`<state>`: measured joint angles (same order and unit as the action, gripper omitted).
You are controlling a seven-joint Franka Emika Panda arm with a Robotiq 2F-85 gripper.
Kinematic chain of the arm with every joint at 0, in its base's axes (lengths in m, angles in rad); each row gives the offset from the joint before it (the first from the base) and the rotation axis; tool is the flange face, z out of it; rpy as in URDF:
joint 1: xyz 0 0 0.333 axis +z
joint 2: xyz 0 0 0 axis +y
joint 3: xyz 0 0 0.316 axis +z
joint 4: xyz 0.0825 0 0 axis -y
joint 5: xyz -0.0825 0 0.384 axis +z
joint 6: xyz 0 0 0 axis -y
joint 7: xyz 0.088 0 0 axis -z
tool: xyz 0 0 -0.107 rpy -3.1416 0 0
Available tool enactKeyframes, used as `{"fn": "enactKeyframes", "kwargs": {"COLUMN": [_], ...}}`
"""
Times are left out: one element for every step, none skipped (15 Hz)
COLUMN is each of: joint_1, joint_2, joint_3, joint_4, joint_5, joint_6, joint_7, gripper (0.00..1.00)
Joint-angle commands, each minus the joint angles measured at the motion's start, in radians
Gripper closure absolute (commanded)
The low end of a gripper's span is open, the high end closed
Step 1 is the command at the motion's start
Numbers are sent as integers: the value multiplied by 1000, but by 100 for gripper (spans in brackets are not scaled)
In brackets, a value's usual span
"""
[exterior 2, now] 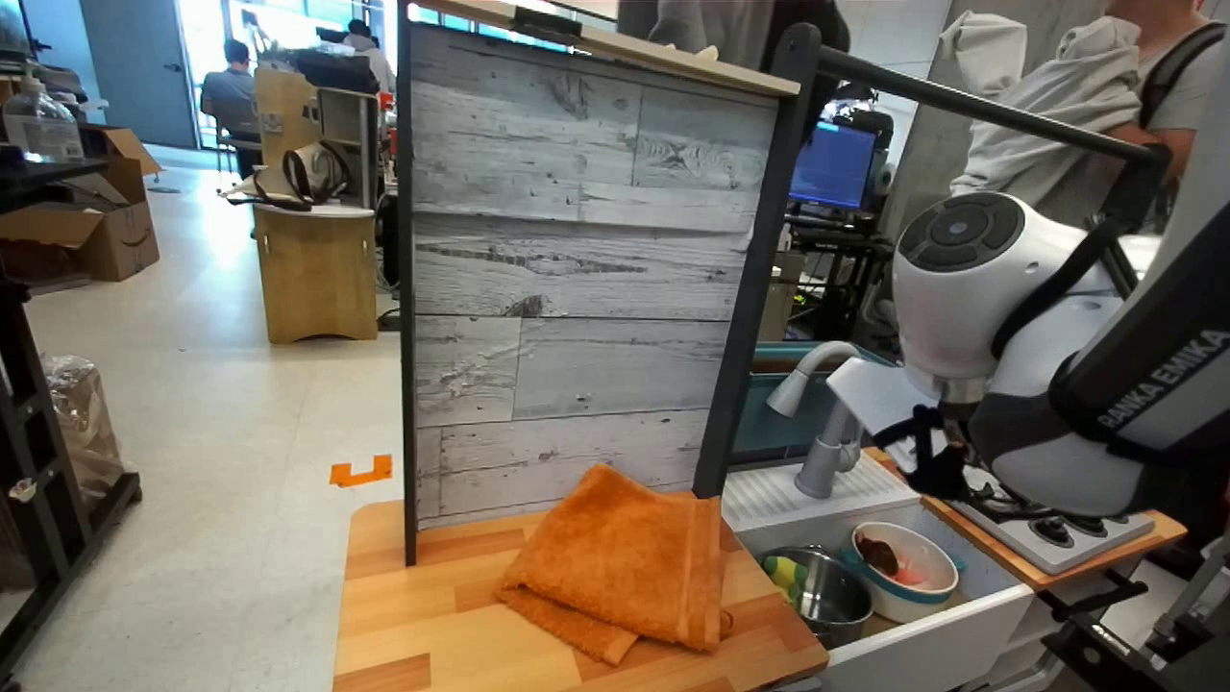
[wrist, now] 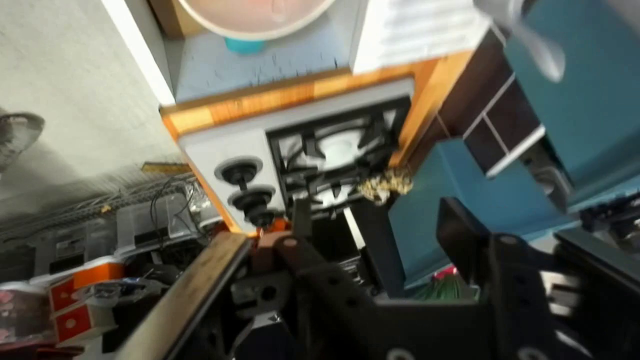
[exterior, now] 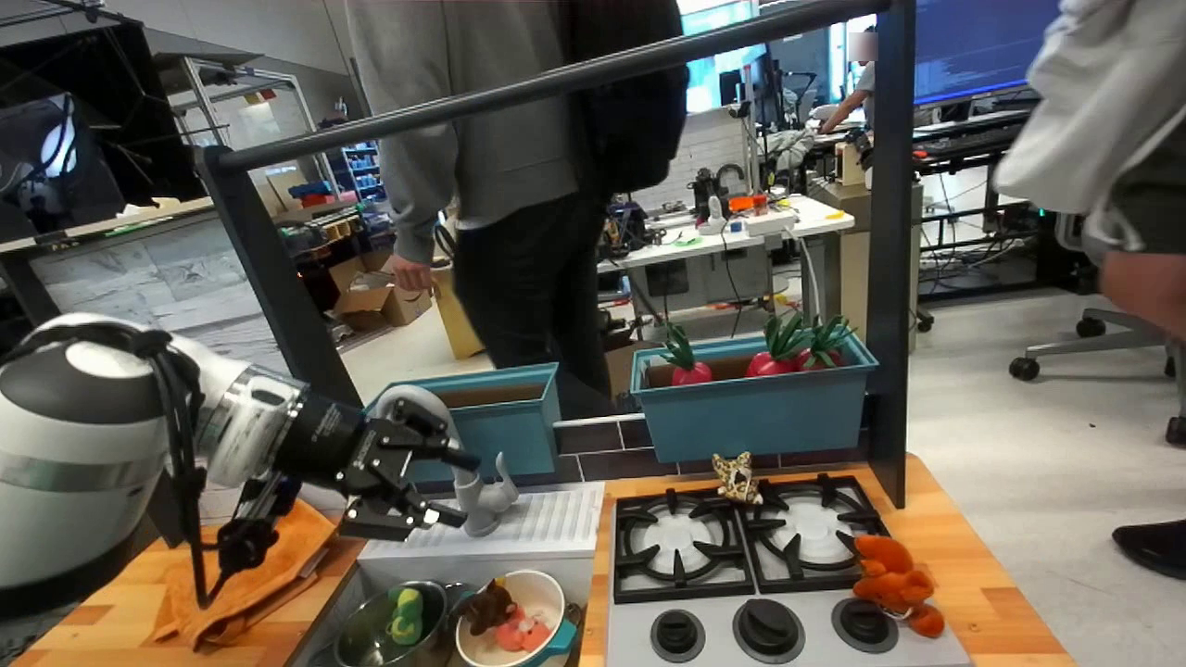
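I am hanging my gripper (exterior: 463,488) on the sink side of the stovetop (exterior: 719,611), aiming my fingers sideways across it. My jaws are standing well apart and gripping nothing; the gap between them is showing only background. The grey faucet (exterior 2: 824,457) is looking nearest to me, rising from the ridged white drainboard (exterior: 561,519) and arching its spout toward the towel side. Even with my wrist view blurring, I can tell that a fingertip is not brushing the faucet but merely overlapping it along the line of sight.

The sink is penning two vessels side by side: a steel pot (exterior 2: 838,581) cradling a green-and-yellow toy (exterior: 406,616), and a white dish (exterior: 542,588) with a teal handle, holding a brown toy (exterior: 487,607) and a pink toy (exterior: 523,632). Their raised walls are likely stopping those toys from rolling off.

The orange towel (exterior 2: 625,567) is lying folded on the wooden counter (exterior 2: 461,567). A leopard-print plush (exterior: 738,477) is perching at the stovetop's back edge, an orange plush (exterior: 894,588) is sprawling over its side edge, and red radishes (exterior: 690,373) are standing leaf-up in a teal planter (exterior: 760,417), its walls seemingly propping them.
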<state>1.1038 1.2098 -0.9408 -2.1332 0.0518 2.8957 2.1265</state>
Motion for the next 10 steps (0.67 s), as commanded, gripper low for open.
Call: {"fn": "enactKeyframes", "kwargs": {"joint_1": [-5, -30, -86, -119, -174, -102, -145, -178, -194, -154], "joint_2": [-10, -12, -16, -22, -44, -11, -17, -20, -21, 2], "joint_3": [-118, -138, -146, -157, -144, -149, -147, -145, -144, -177], "joint_4": [-28, -21, -4, 6, 31, -7, 5, 16, 24, -17], "joint_5": [17, 14, 7, 3, -20, -17, -25, -30, -32, -91], "joint_6": [-121, -163, -198, -242, -294, -220, -242, -246, -247, -204], "joint_7": [10, 6, -11, -14, -63, -5, -24, -35, -41, -87], "gripper": [3, 0, 0, 0, 0, 0, 0, 0, 0, 0]}}
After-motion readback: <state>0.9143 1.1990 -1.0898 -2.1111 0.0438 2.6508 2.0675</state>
